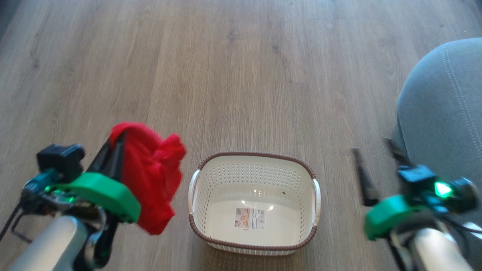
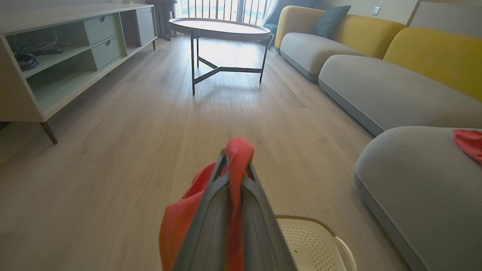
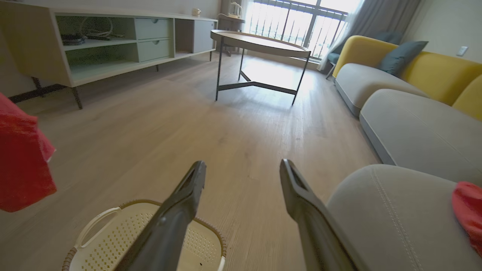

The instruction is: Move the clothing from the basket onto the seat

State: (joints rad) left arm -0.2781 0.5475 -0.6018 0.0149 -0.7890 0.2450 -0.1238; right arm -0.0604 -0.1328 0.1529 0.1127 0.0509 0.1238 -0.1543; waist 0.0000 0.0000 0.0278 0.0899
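Nearest, at centre: the basket (image 1: 242,171), empty down to the label (image 1: 250,218) on its bottom. Just left of it, lifted clear of the rim: a red garment (image 1: 154,182), pinched in the left gripper (image 2: 236,165) with fingers pressed together on the cloth. To the right, beside the seat (image 1: 444,112): the right gripper (image 3: 243,165), with fingers spread wide and holding nothing. Farther right on the seat: a second red garment (image 3: 469,203), already in place. By the look of it, more than half done. Left to do: carry the held garment rightward past the basket, lay it on the seat, let go.
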